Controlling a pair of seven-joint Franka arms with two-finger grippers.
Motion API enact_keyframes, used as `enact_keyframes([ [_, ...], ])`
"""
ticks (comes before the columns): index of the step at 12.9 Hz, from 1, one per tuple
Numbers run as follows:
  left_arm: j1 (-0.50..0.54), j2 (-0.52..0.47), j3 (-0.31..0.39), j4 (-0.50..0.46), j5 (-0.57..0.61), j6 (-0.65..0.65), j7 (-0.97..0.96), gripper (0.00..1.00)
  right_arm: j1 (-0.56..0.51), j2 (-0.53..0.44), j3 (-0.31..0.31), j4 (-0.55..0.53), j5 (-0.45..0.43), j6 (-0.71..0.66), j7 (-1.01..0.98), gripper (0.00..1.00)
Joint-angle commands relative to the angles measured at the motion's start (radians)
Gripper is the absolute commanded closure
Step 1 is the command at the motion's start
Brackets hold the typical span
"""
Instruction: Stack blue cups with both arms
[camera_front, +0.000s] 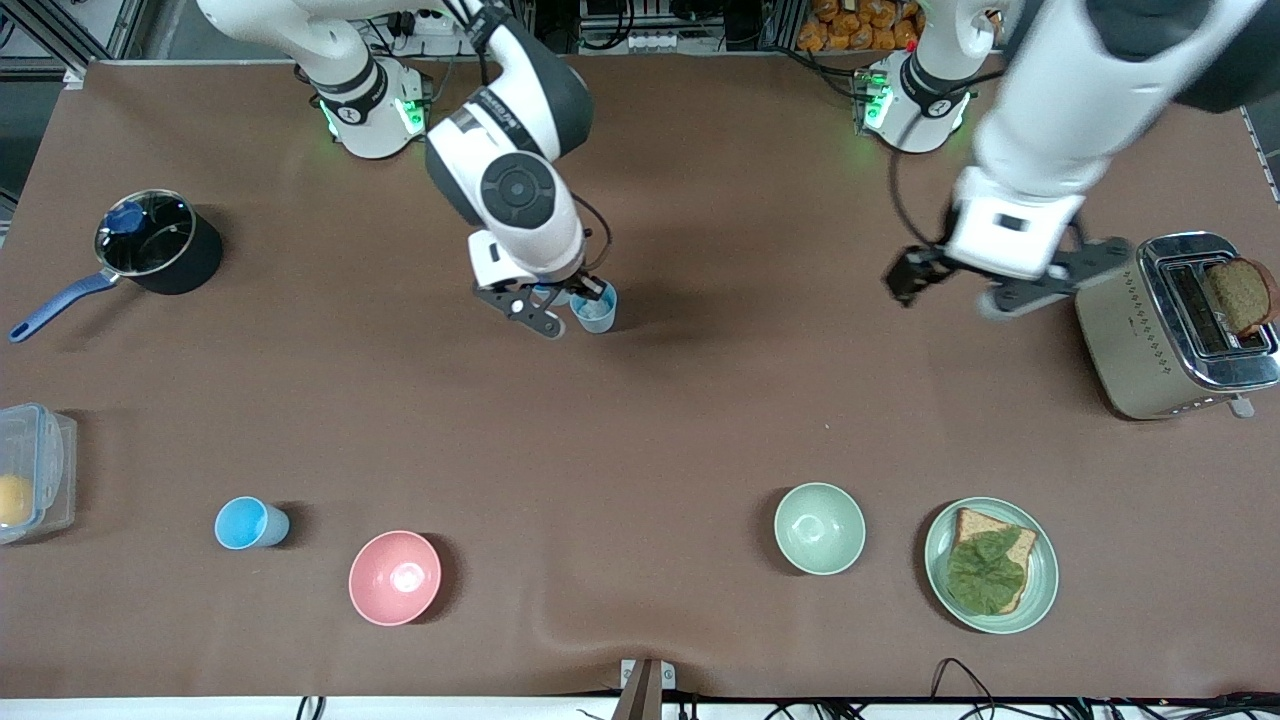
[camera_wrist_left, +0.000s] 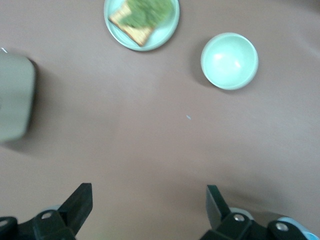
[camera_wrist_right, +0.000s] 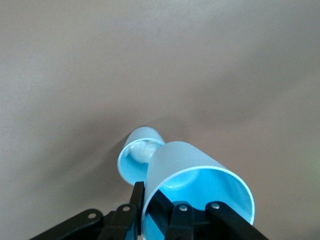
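Note:
My right gripper (camera_front: 566, 304) is shut on the rim of a paler blue cup (camera_front: 597, 310), one finger inside and one outside (camera_wrist_right: 138, 196). It holds the cup low over the middle of the table, toward the robots. In the right wrist view the held cup (camera_wrist_right: 200, 175) fills the foreground, and a second small blue cup (camera_wrist_right: 141, 154) shows behind it. A bright sky-blue cup (camera_front: 250, 523) stands near the front camera toward the right arm's end. My left gripper (camera_front: 950, 288) is open and empty, in the air beside the toaster; it also shows in the left wrist view (camera_wrist_left: 148, 202).
A black pot (camera_front: 158, 243) with a blue handle and a clear container (camera_front: 35, 468) are at the right arm's end. A pink bowl (camera_front: 394, 577), a pale green bowl (camera_front: 819, 528) and a plate with toast (camera_front: 990, 565) are near the front camera. A toaster (camera_front: 1175, 325) holds a bread slice.

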Motion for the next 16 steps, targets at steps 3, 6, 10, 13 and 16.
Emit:
enact_keyframes([
  [3,0.109,-0.048,0.003,-0.028,-0.015,-0.001,0.237,0.00,0.077,0.030,-0.015,0.006,0.013,0.032,0.101,1.00],
  [6,-0.003,-0.067,0.183,-0.032,-0.023,-0.002,0.359,0.00,0.083,0.063,-0.015,0.014,0.013,0.089,0.104,1.00],
  [10,-0.011,-0.068,0.229,-0.041,-0.054,0.005,0.438,0.00,0.093,0.119,-0.017,0.066,0.002,0.080,0.102,1.00],
  [13,-0.019,-0.068,0.229,-0.040,-0.057,0.016,0.437,0.00,0.091,0.131,-0.019,0.068,-0.004,0.083,0.101,1.00],
  [16,-0.034,-0.065,0.228,-0.040,-0.059,0.030,0.435,0.00,0.085,0.134,-0.020,0.068,-0.007,0.082,0.096,1.00],
])
